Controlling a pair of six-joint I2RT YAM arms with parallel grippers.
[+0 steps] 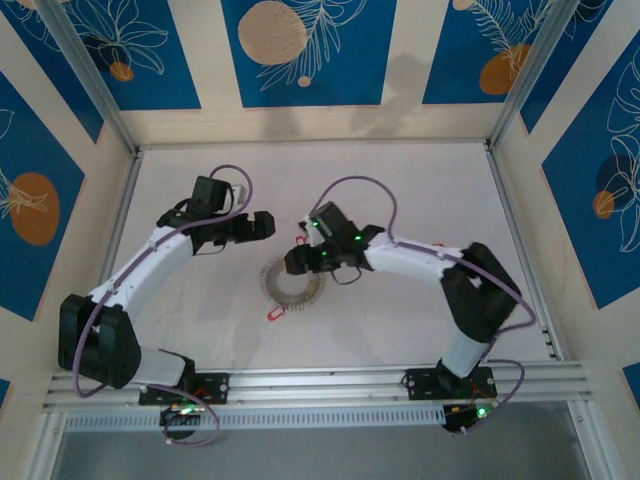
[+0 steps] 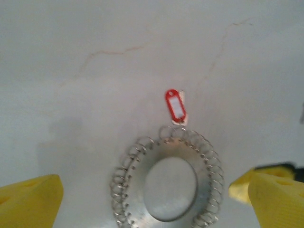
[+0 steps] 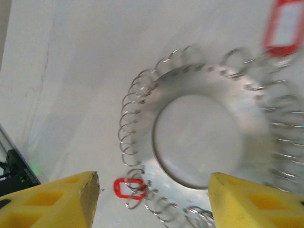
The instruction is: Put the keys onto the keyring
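Note:
The keyring (image 1: 270, 285) lies flat on the white table, a silver disc with wire loops round its rim and an open centre. One red key (image 1: 277, 313) rests at its near-left edge, another red key (image 1: 302, 246) at its far side. In the left wrist view, the keyring (image 2: 209, 164) sits between open yellow fingers (image 2: 28, 199), and the pale-centred key (image 2: 175, 105) touches its far loops. My left gripper (image 1: 262, 226) hovers beyond the ring. My right gripper (image 3: 154, 204) is open over the keyring (image 3: 256, 111); one key (image 3: 127, 187) sits tangled in the loops, the other key (image 3: 285, 23) lies at top right.
Aluminium frame rails (image 1: 330, 380) run along the near edge and up both sides. Blue patterned walls (image 1: 300, 50) close the back. The right arm's cable (image 1: 370, 190) arcs above the table.

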